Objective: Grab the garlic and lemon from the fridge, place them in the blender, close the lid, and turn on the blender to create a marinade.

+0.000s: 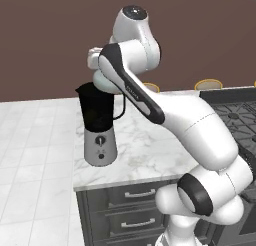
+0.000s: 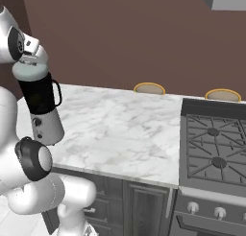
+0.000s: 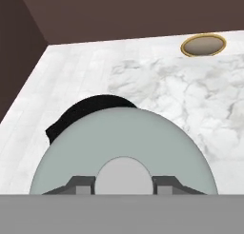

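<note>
The blender (image 1: 97,121) stands near the left end of the marble counter (image 2: 120,127), a dark jar (image 2: 41,96) on a silver-grey base (image 1: 100,147). The pale grey-green lid (image 3: 124,138) rests at the jar's top (image 3: 88,108), also seen as the lid (image 2: 30,72) under my hand. My gripper (image 3: 124,183) is shut on the lid's small knob, one fingertip (image 3: 83,183) on each side. The arm partly covers the lid (image 1: 102,82). I cannot tell whether the lid is fully seated. The garlic, the lemon and the fridge are out of view.
A gas stove (image 2: 216,148) fills the counter's right end. Two round stool tops (image 2: 149,88) (image 2: 223,94) stand behind the counter. Dark drawers (image 1: 135,195) sit below it. The counter's left edge runs close beside the blender, with white floor tiles (image 1: 35,155) beyond.
</note>
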You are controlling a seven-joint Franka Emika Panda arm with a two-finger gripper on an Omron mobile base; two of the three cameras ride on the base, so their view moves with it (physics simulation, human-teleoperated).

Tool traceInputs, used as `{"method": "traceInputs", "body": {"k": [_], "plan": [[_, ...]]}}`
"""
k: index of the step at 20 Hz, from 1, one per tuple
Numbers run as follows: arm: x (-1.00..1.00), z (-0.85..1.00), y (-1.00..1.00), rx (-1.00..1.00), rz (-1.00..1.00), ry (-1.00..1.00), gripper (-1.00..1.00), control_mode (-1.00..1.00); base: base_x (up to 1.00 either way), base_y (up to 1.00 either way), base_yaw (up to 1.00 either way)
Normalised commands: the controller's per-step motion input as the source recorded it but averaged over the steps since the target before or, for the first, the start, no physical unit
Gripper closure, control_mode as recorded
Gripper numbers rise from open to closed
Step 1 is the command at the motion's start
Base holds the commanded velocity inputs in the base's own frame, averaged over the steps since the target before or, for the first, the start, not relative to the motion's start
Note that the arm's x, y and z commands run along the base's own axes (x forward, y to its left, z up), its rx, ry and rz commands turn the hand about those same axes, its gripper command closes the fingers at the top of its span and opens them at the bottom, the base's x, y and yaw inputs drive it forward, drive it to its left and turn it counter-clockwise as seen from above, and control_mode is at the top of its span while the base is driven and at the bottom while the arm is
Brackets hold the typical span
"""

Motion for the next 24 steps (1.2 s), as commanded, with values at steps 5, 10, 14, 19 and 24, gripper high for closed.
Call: {"method": "traceInputs", "body": {"k": [5,10,14,19,24], "plan": [[0.23,-0.03,0.29,-0.09,0.00,0.08,1.00,-1.00,0.00,0.00,0.00],[0.09,-0.10,0.34,-0.08,0.00,0.03,1.00,-1.00,0.00,0.00,0.00],[0.02,-0.18,0.23,-0.06,0.00,0.01,1.00,-1.00,0.00,0.00,0.00],[0.19,-0.12,0.06,-0.02,0.00,0.00,1.00,-1.00,0.00,0.00,0.00],[0.37,0.00,0.00,0.00,0.00,0.00,1.00,-1.00,0.00,0.00,0.00]]}}
